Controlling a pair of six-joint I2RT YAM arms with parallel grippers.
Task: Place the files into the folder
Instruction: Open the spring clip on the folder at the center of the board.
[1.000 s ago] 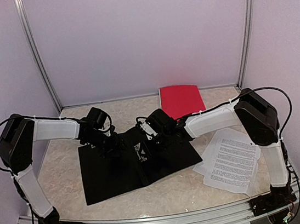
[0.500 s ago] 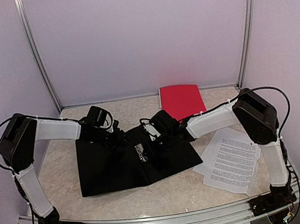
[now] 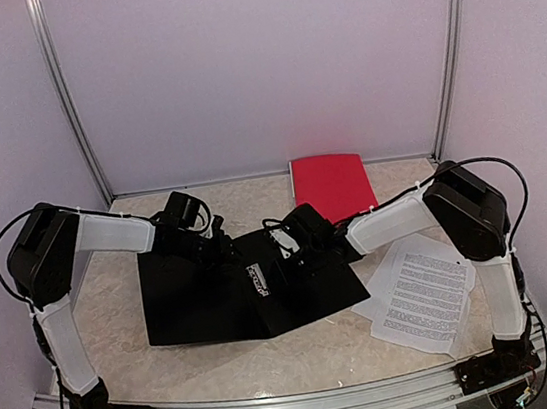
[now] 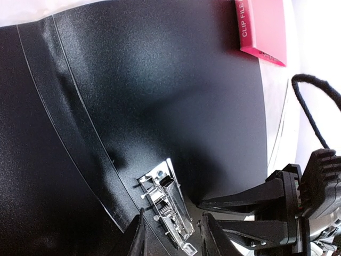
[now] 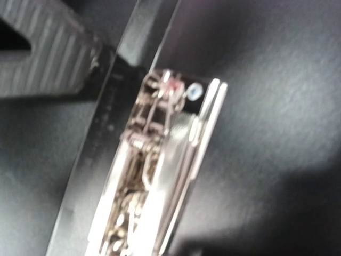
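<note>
- Top view: the black folder (image 3: 195, 295) lies open on the table (image 3: 117, 316), and both arms are reaching in over its middle.
- The left gripper (image 3: 225, 254) comes in from the left of the frame and the right gripper (image 3: 292, 252) from the right. They nearly meet at the folder's metal clip (image 4: 165, 205).
- Left wrist view: the clip's long axis runs from upper left to lower right. Its near end sits between the left fingers, which stand apart on either side, and I see nothing pinched.
- The right jaws show at the lower right of that same view, pointing at the clip. There is only a narrow gap between them and nothing in it.
- The files (image 3: 422, 296) are not in the folder. They lie on the table at the lower right of the top view, just beside the folder's right edge.
- The sheets lie tilted, their long axis running from upper right to lower left as best I can judge.
- They lie on the right arm's side and well apart from the left gripper, so the right looks the natural one to fetch them.
- A red clip file (image 3: 329, 182) lies behind the folder, out of play.
</note>
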